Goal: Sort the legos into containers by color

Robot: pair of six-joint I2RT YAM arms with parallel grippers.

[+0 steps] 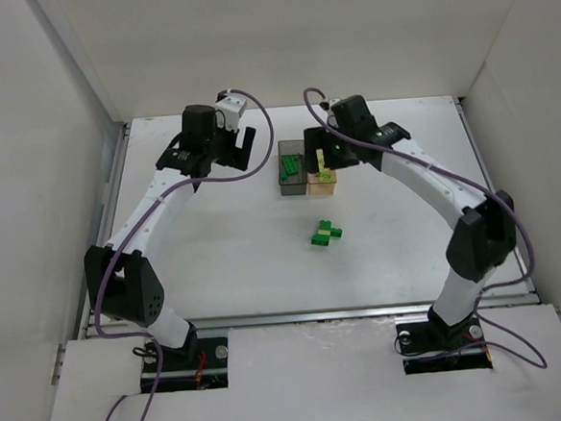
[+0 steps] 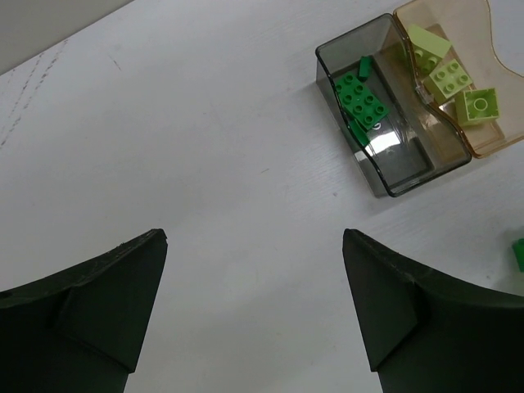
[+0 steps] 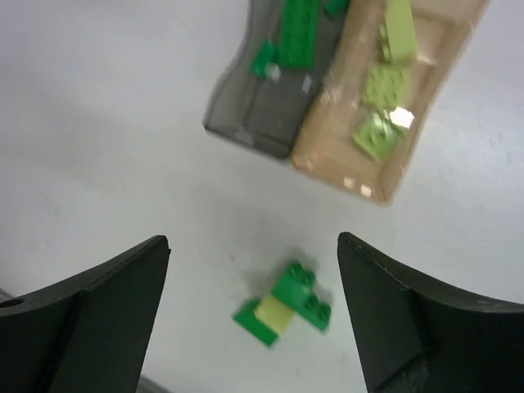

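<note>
The two joined containers stand at mid-table: the dark grey one [image 1: 291, 174] holds dark green legos [image 2: 363, 98], and the orange-tan one [image 1: 324, 181] holds pale yellow-green legos [image 2: 450, 78]. A small cluster of dark green bricks with one pale brick [image 1: 326, 234] lies on the table nearer than the containers. My right gripper [image 1: 351, 148] is open and empty, held high over the orange-tan container; in the right wrist view the cluster [image 3: 282, 307] shows between its fingers [image 3: 253, 240]. My left gripper [image 1: 211, 157] is open and empty over bare table left of the containers.
White walls enclose the table on the left, right and back. In the left wrist view the grey container [image 2: 385, 160] and the orange-tan one [image 2: 483, 139] sit at the upper right, and a green brick [image 2: 518, 252] shows at the right edge.
</note>
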